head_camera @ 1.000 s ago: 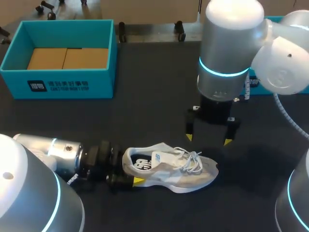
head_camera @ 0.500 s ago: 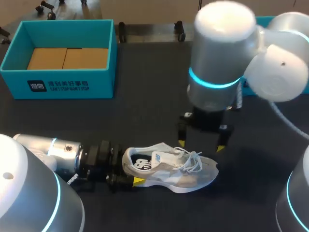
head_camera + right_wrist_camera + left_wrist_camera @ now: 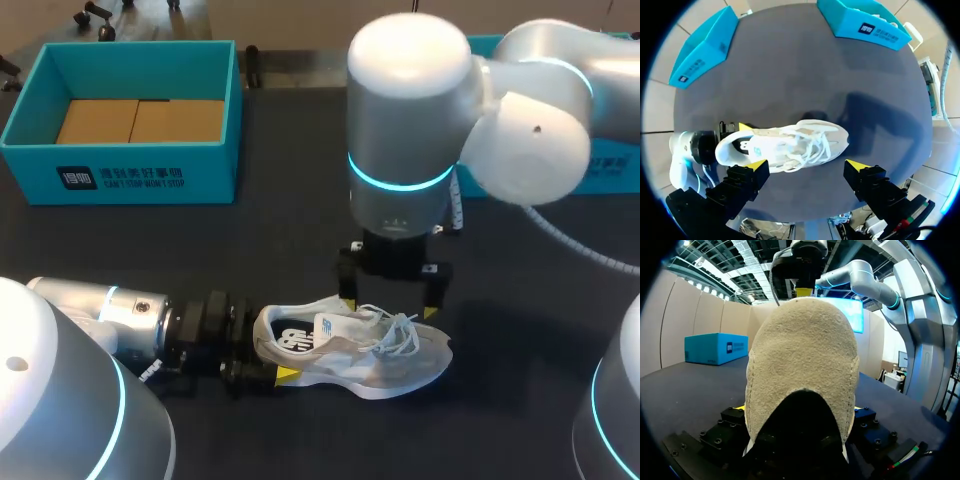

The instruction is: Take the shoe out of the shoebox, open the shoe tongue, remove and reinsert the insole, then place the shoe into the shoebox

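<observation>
Leftward and level comes the right claw (image 3: pixel 390 303) since a second ago, from beyond the shoe (image 3: pixel 350 352) to just above its laced middle. It hangs released, with its yellow tips spread wide to either side of the tongue (image 3: pixel 336 324) and laces (image 3: pixel 402 336), touching neither so far as the views show. That shoe lies on the desk (image 3: pixel 300 230) with its toe to the right, out of the shoebox (image 3: pixel 120 178), which stands well apart at the far left corner. Low at the left, the left claw (image 3: pixel 270 350) is clenched on the heel (image 3: pixel 802 375), which fills the space between its fingers in its own wrist view. The step in hand looks to be opening the tongue. From here the spread tips could come down astride the whole upper and close on nothing, or catch a lace loop and drag it instead of the tongue. A hard upward pull could also twist the shoe in the left claw's hold on the soft heel, or lift the toe and roll it onto its side
</observation>
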Tool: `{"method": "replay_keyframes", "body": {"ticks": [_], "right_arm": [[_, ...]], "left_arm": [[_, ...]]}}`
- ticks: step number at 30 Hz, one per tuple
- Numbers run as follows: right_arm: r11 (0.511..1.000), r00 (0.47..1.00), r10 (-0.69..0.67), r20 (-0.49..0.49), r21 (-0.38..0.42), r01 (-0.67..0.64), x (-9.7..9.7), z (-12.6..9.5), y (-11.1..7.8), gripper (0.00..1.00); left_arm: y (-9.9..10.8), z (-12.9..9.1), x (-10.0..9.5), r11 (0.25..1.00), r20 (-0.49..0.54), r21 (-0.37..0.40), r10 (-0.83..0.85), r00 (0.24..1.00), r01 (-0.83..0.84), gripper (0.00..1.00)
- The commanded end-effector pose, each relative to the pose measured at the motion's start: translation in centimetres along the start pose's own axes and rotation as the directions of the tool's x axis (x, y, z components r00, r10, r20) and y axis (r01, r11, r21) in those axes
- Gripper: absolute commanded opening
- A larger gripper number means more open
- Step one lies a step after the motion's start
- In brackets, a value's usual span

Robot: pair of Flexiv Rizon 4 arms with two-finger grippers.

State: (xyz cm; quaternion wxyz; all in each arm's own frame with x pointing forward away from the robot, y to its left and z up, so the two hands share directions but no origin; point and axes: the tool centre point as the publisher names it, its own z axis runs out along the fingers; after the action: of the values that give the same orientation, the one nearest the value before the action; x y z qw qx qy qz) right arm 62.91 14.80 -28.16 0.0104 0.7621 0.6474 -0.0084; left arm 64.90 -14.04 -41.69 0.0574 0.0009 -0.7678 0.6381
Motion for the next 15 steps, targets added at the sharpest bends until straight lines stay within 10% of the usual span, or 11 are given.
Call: {"method": "replay_keyframes", "body": {"ticks": [1, 15], "right_arm": [[0.984, 0.952, 0.175, 0.251, -0.078, -0.161, 7.5, 1.3, -1.9, 1.00], [0.990, 0.953, 0.142, 0.266, -0.053, -0.133, 10.0, 2.2, -1.7, 1.00]], "left_arm": [[0.0, 0.0, 0.1, 1.000, 0.003, -0.001, 0.001, 1.000, -0.001, 0.00], [0.0, 0.0, 0.1, 1.000, 0.003, -0.001, 0.001, 1.000, -0.001, 0.00]]}}
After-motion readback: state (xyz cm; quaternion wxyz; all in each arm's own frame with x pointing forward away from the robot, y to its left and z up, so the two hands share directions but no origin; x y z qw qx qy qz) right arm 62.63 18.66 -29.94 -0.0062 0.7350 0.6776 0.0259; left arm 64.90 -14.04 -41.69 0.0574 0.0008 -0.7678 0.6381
